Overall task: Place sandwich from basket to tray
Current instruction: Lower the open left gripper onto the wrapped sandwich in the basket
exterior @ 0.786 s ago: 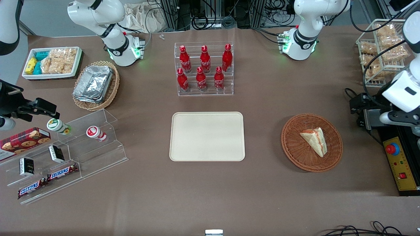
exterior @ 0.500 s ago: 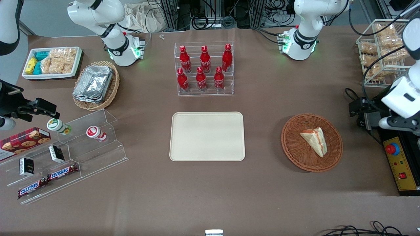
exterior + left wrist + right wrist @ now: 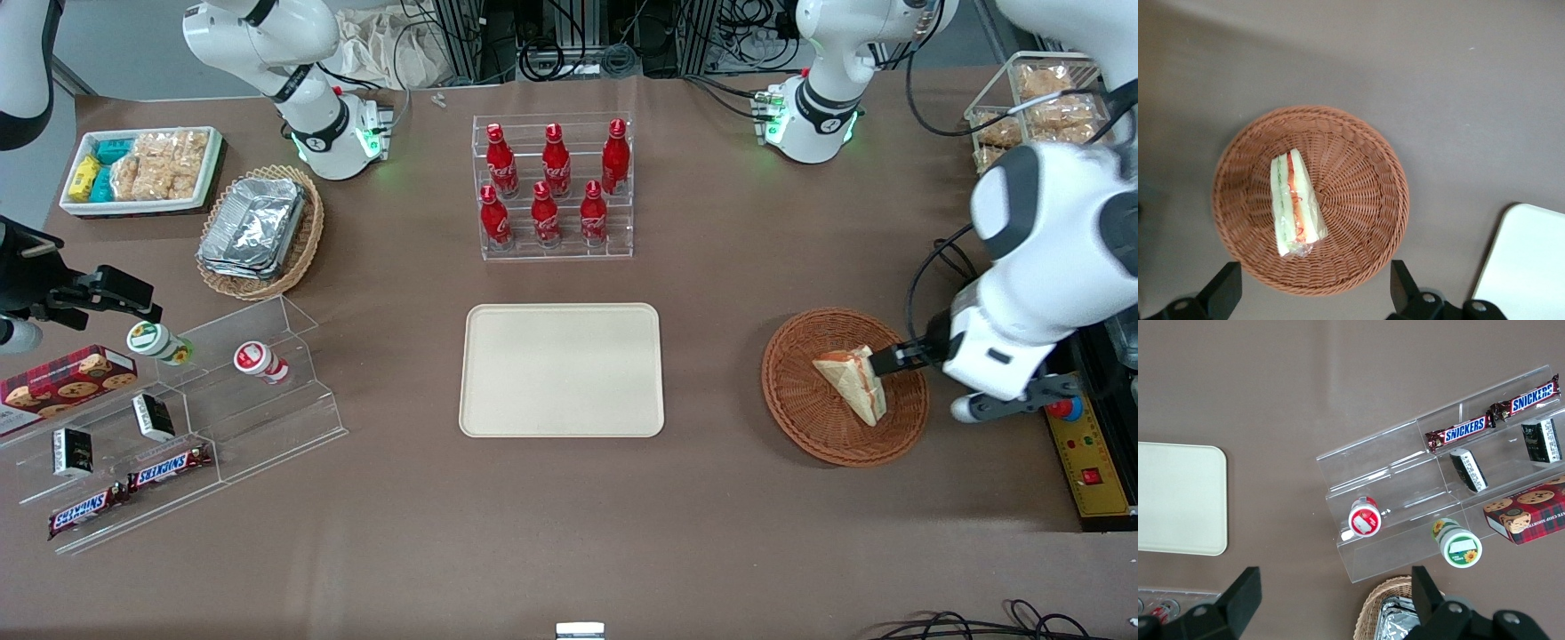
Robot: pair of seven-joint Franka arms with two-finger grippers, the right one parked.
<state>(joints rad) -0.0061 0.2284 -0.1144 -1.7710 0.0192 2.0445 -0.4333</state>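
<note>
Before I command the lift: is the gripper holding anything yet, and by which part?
Nothing. The gripper hangs open above the basket; the sandwich lies untouched inside.

The working left arm was built of bulky, rounded white shells with dark grey bands at the joints, and black cables looped along it. Its base was a white dome ringed by a black collar bearing a small logo, with green lights glowing. The gripper had two matte black, wedge-shaped fingers set wide apart, with small round screws near their roots.
</note>
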